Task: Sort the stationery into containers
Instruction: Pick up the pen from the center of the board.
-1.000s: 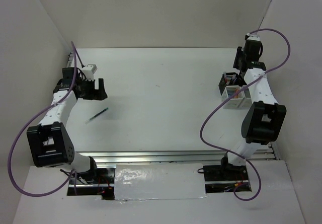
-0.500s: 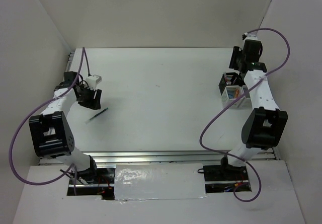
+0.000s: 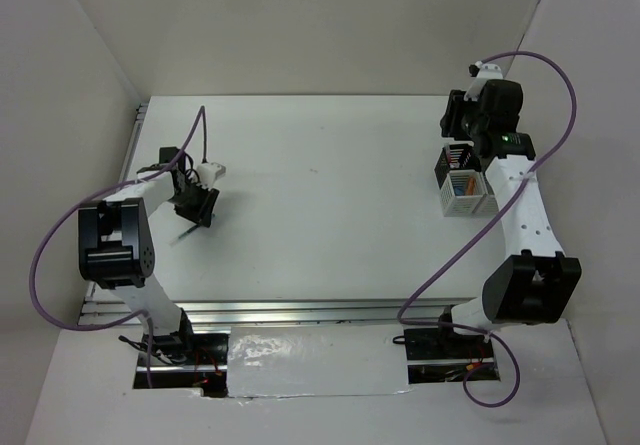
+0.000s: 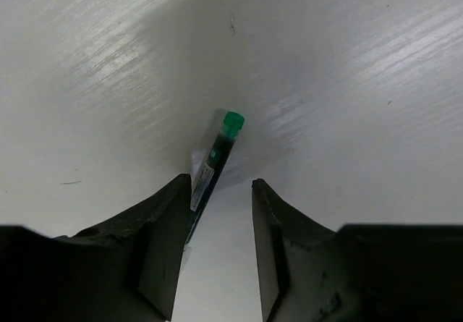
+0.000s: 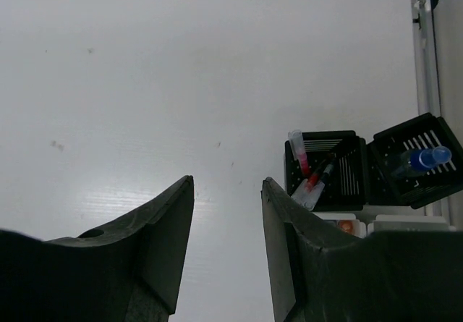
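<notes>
Closure is what has changed on the left. A second ago the left pincer [image 3: 196, 207] hung wide open beside the dark pen [image 3: 180, 236]. Since then the arm has swung over it, come down to the counter [image 3: 320, 190] and drawn its jaws well in.

The left wrist view shows the pen [image 4: 213, 164] lying flat on the counter. Its green cap [image 4: 232, 121] points away from the camera and its near end runs in between the fingers. The pen rests against the finger on the left of that view, with a clear gap to the other finger. So the left pincer [image 4: 221, 184] brackets the pen at a half-narrowed spread and does not clamp it yet.

The right arm has turned too, toward the middle of the counter. The right pincer [image 3: 452, 123] now hangs just beyond the containers [image 3: 463, 183]. In its own view the right pincer [image 5: 228, 184] has its jaws moderately apart with nothing between them.

Below it, one black bin [image 5: 325, 171] holds red-tipped pens and its neighbour holds the blue-capped bottle [image 5: 423, 159]. An orange piece [image 5: 346, 226] shows in a white bin.

The pen is the only stationery I can see outside the containers, so the sorting looks close to done. What remains is probably to finish the squeeze, lift the pen and carry it across to the bins on the far right. Because the pen sits off-centre, it may pivot as the jaws meet.
</notes>
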Robot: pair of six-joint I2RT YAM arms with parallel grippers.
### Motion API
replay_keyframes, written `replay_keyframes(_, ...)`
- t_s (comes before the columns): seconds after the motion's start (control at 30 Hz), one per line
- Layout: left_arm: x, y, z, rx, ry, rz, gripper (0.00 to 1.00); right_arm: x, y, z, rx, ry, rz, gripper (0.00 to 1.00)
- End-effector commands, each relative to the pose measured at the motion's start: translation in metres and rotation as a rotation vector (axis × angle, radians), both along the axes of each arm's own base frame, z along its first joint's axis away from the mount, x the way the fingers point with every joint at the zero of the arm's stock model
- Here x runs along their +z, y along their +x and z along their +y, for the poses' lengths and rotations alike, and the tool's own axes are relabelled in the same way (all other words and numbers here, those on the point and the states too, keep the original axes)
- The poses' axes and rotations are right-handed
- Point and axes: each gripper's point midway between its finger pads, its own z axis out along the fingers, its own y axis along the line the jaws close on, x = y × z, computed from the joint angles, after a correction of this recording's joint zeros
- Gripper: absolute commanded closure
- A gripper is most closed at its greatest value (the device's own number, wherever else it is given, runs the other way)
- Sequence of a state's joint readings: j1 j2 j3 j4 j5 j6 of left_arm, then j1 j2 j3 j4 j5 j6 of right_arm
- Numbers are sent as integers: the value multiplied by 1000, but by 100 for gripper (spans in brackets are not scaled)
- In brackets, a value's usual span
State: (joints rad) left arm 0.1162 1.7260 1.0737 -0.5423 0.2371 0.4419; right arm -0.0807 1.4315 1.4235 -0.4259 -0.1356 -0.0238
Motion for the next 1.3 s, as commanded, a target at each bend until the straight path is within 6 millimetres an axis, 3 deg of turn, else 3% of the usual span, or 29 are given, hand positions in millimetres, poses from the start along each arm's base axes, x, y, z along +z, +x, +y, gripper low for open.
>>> replay_keyframes(0.0, 4, 15, 6, -5, 39, -36, 50, 0, -11, 10, 45, 5, 10, 50)
replay_keyframes(0.3, -19, 3, 6, -67, 67, 26, 67, 7, -19, 28, 131, 35, 0, 51)
replay_keyframes(0.4, -26, 0, -1, -125, 82, 44, 79, 13, -27, 41, 197, 55, -14, 51)
replay_keyframes(0.47, -25, 2, -10, -190, 108, 36, 94, 18, -35, 50, 237, 64, -25, 51)
replay_keyframes(0.53, -17, 5, -16, -245, 127, 10, 100, 20, -42, 61, 293, 74, -21, 51)
replay_keyframes(0.63, 11, 5, -60, -481, 149, -90, 100, 26, -54, 77, 382, 85, -16, 52)
replay_keyframes(0.67, 31, 8, -68, -577, 178, -171, 100, 22, -59, 81, 404, 94, 10, 52)
replay_keyframes(0.73, 48, -1, -90, -737, 196, -251, 100, 23, -67, 93, 468, 110, 28, 52)
replay_keyframes(0.77, 73, -4, -110, -890, 229, -364, 100, 21, -71, 100, 499, 117, 41, 52)
replay_keyframes(0.8, 78, -15, -120, -977, 234, -401, 100, 14, -76, 102, 515, 132, 77, 52)
replay_keyframes(0.83, 85, -25, -140, -1094, 239, -455, 100, 13, -84, 121, 584, 144, 92, 52)
replay_keyframes(0.87, 108, -31, -151, -1226, 274, -574, 100, 9, -89, 125, 603, 158, 118, 52)
replay_keyframes(0.93, 115, -56, -178, -1417, 298, -664, 100, 7, -97, 138, 662, 188, 144, 51)
replay_keyframes(0.97, 130, -62, -184, -1520, 365, -752, 100, 7, -101, 148, 694, 196, 154, 50)
replay_keyframes(1.0, 129, -70, -190, -1586, 387, -782, 100, 5, -105, 153, 709, 209, 176, 49)
replay_keyframes(1.03, 141, -83, -207, -1699, 421, -874, 100, 7, -109, 161, 739, 229, 184, 45)
replay_keyframes(1.2, 167, -115, -250, -1928, 496, -1125, 100, 11, -131, 208, 867, 306, 255, 36)
replay_keyframes(1.27, 178, -118, -261, -1929, 545, -1240, 100, 13, -141, 231, 917, 351, 291, 35)
